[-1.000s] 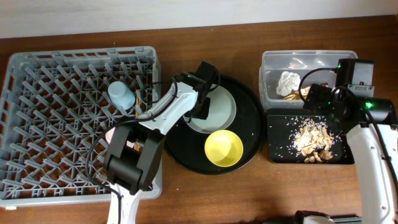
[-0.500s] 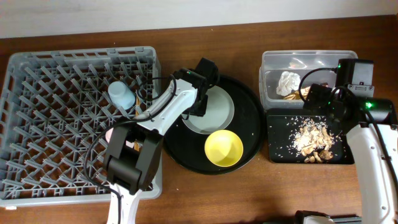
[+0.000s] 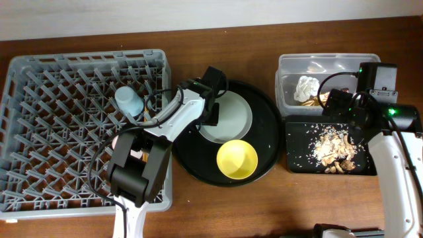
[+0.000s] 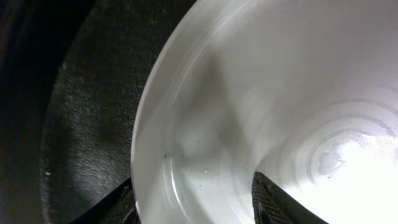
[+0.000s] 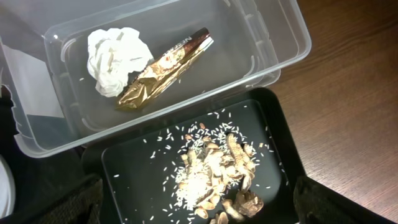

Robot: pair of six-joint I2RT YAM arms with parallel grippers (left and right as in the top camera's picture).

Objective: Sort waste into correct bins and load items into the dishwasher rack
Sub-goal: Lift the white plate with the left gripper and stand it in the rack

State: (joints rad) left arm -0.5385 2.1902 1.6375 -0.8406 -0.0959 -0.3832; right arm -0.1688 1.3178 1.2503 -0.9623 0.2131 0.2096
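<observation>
The pale plate (image 3: 232,119) lies on the round black tray beside the yellow bowl (image 3: 237,158). My left gripper (image 3: 213,114) is at the plate's left rim. In the left wrist view one finger (image 4: 121,205) sits under the rim of the plate (image 4: 249,93) and the other (image 4: 268,200) on top, not yet shut on it. My right gripper (image 3: 338,109) hangs open above the black bin (image 5: 130,168) holding food scraps (image 5: 217,171). The clear bin (image 5: 261,37) holds the napkin (image 5: 117,59) and gold wrapper (image 5: 163,70). The blue cup (image 3: 129,101) and pink cup (image 3: 119,141) are in the dishwasher rack (image 3: 53,132).
The round black tray (image 3: 264,112) sits between the rack and the two bins. The left arm reaches over the rack's right wall. Bare wooden table runs along the front edge and behind the bins.
My left wrist has swung a little to the left at the plate's rim; the plate has barely shifted. The right arm has stayed still.
</observation>
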